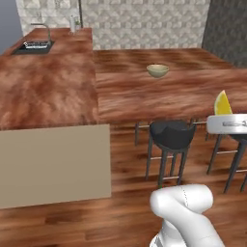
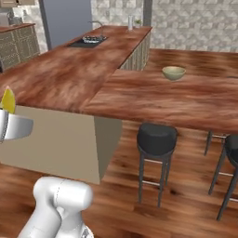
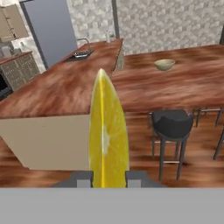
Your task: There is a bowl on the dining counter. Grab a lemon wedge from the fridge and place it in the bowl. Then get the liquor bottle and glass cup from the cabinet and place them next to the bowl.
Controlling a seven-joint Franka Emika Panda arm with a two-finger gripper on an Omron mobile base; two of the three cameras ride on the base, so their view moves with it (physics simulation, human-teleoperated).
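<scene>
My gripper (image 3: 108, 178) is shut on a yellow lemon wedge (image 3: 107, 131), which stands upright between the two dark fingertips (image 3: 83, 178). The wedge (image 1: 222, 103) also shows at the right edge of the left base view above the white hand, and the same wedge (image 2: 8, 101) at the left edge of the right base view. A small tan bowl (image 1: 157, 71) (image 2: 174, 72) (image 3: 164, 64) sits on the wooden dining counter (image 1: 159, 94), far ahead of the gripper. The grey fridge (image 3: 48, 30) stands at the back left. The liquor bottle and glass cup are out of view.
Black stools (image 1: 171, 137) (image 2: 157, 139) (image 3: 174, 124) stand in front of the dining counter. A long island counter (image 2: 65, 79) with a sink (image 2: 90, 40) runs to the left. Cabinets (image 3: 11, 22) line the far left wall. Wooden floor lies below.
</scene>
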